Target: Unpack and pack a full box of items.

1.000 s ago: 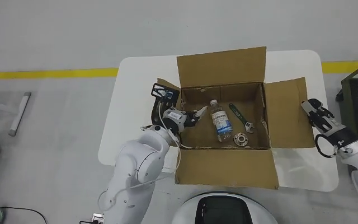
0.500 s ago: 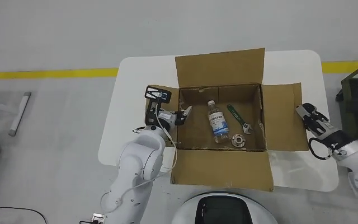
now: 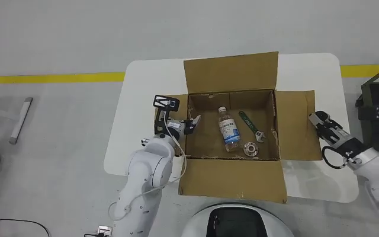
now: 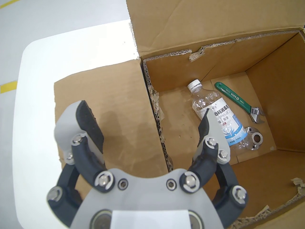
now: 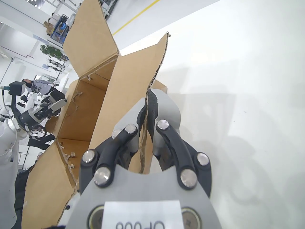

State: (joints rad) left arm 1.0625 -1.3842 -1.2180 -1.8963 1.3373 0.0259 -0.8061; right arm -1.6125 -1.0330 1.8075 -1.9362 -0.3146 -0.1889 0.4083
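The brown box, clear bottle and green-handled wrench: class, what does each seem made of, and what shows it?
Brown box: corrugated cardboard, matt; fluted torn edges. Clear bottle: likely thin plastic, glossy; see-through, white cap. Green-handled wrench: apparently steel head, shiny; handle green-coated, perhaps rubbery.

Small print shows on the bottle [image 4: 226, 117], the wrench [image 4: 232, 96] and the right pincer [image 5: 151, 103].

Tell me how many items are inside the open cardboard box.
3. A clear plastic bottle with a white cap lies mid-floor of the brown cardboard box; a green-handled adjustable wrench beside it; a round metal flange by the bottle's base. The near wall may hide more.
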